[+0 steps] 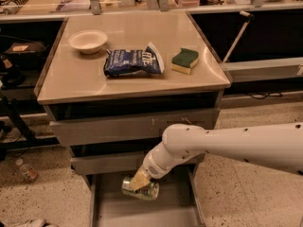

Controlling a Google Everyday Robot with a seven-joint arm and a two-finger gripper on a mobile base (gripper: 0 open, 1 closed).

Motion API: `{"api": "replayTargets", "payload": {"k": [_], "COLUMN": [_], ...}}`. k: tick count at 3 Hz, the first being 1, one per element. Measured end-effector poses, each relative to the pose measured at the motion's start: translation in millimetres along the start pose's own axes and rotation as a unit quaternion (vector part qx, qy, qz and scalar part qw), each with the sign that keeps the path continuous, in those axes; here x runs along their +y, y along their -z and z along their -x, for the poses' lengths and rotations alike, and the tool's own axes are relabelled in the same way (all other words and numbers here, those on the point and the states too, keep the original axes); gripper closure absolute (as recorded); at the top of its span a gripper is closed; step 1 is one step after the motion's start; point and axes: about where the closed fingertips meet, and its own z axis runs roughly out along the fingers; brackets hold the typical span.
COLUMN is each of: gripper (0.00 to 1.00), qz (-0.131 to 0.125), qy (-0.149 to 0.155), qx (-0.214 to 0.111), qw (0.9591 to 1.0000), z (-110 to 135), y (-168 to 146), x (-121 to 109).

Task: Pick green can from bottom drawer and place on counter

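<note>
The green can (pixel 143 191) lies tilted on its side over the grey floor of the open bottom drawer (pixel 142 214), near the drawer's back. My gripper (pixel 138 180) reaches down from the right on a white arm, and its pale fingers (pixel 140 178) are closed on the can's upper side. The beige counter (pixel 94 79) is the top of the drawer cabinet, well above the gripper.
On the counter stand a white bowl (pixel 87 40), a blue chip bag (pixel 133 61) and a green-topped yellow sponge (pixel 184 61). Two shut grey drawers (pixel 109 129) overhang the bottom one. A small bottle (pixel 26 170) lies on the floor at left.
</note>
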Motion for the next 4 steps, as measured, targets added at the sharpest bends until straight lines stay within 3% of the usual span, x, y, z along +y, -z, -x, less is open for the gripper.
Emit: {"api": "replayTargets", "payload": {"k": [3, 4], "gripper": [1.0, 1.0], "qz": [-0.025, -0.038], "qy": [0.067, 0.107], "qx": [-0.035, -0.057], "qw": [0.9968, 0.9919], "z": [103, 140], "y": [123, 149], "x": [35, 56]}}
